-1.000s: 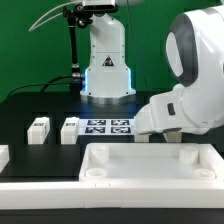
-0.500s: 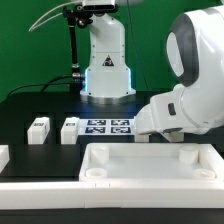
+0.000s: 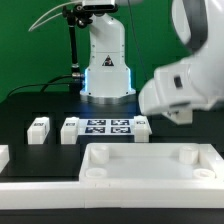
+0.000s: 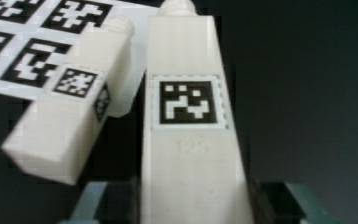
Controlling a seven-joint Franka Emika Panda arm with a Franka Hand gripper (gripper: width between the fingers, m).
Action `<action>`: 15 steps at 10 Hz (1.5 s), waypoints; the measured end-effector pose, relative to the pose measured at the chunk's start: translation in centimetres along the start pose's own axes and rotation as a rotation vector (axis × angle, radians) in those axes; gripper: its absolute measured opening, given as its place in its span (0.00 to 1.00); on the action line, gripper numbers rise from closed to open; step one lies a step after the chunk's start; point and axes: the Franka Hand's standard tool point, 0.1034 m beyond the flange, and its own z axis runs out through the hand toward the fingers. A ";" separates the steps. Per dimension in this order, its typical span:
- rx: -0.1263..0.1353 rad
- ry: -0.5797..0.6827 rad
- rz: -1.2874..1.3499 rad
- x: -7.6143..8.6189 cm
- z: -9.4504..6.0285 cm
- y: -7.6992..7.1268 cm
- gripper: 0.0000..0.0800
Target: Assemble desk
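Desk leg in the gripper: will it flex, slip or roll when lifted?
The desk leg looks like moulded plastic: probably stiff and light. Its flat square sides should not roll, though the smooth faces may slip in the gripper. Much of it sticks out past the jaws, so it might tilt.

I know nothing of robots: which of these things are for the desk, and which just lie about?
For the desk: wide white rimmed plastic top; short white tagged plastic post legs; one more leg between the fingers of the gripper.
Just lying about: thin flat white marker board.
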 end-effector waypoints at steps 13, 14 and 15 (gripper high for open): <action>0.069 0.770 0.056 -1.4 -11.9 0.3 0.36; 0.067 0.807 0.057 -1.3 -11.8 0.3 0.36; 0.065 0.884 0.054 -0.9 -12.5 0.5 0.36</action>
